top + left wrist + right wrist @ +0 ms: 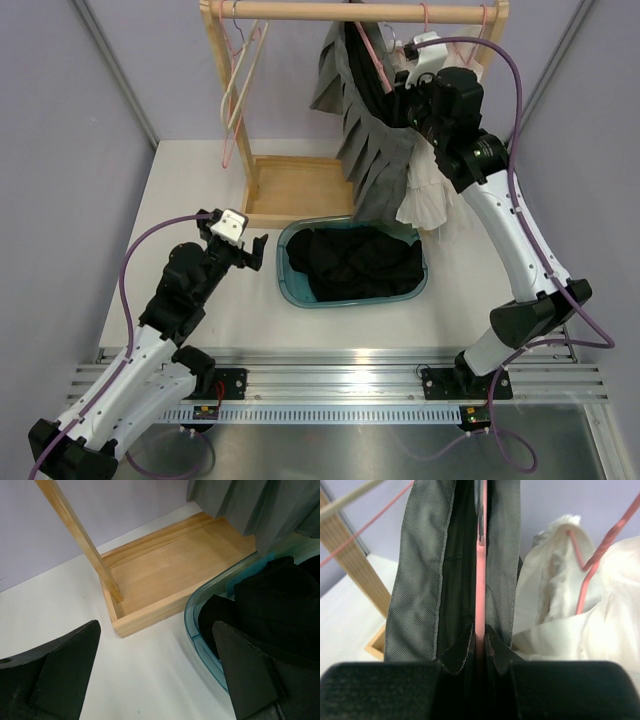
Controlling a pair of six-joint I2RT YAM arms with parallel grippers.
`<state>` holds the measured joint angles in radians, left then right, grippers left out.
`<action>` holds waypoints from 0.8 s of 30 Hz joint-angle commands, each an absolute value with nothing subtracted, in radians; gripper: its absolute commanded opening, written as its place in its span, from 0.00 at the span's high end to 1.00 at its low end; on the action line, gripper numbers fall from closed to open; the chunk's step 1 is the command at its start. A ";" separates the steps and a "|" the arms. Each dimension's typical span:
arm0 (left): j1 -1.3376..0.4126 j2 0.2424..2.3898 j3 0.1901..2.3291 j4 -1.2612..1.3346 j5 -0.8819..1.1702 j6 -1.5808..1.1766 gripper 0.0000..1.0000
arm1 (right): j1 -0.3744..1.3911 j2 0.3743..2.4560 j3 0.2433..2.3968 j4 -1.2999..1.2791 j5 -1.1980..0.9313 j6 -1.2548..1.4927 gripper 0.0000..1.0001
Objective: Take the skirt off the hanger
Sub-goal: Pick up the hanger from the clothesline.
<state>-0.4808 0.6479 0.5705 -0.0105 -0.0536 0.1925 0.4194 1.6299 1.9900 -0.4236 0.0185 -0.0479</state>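
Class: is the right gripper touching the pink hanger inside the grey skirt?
Touching. The right wrist view shows the right gripper with jaws pinching the pink hanger inside the skirt, no gap.

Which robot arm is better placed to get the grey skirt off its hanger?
Probably right. The right gripper pinches the pink hanger inside the waist of the skirt, up at the rail. The left gripper hangs open, low beside the teal tub.

The left arm is stretching forward, left pincer [254, 254] gaping wide; the right arm is reaching high, right pincer [481, 633] pinching the pink hanger [480, 587].
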 commanded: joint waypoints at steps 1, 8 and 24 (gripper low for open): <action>-0.488 0.643 0.621 0.023 -0.029 0.201 0.01 | 0.436 1.549 1.916 -0.299 -0.061 -0.150 1.00; -0.488 0.643 0.626 0.034 -0.008 0.167 0.01 | 0.449 1.480 1.774 -0.383 -0.184 -0.242 1.00; -0.486 0.785 0.867 0.000 0.154 -0.429 0.01 | 0.592 1.279 1.506 -0.670 -0.445 -0.474 1.00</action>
<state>-0.4835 0.7761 0.8055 -0.0147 0.1329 -0.2543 0.5636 1.3235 1.5249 -0.6571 -0.3904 -0.4137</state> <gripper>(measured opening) 0.987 0.141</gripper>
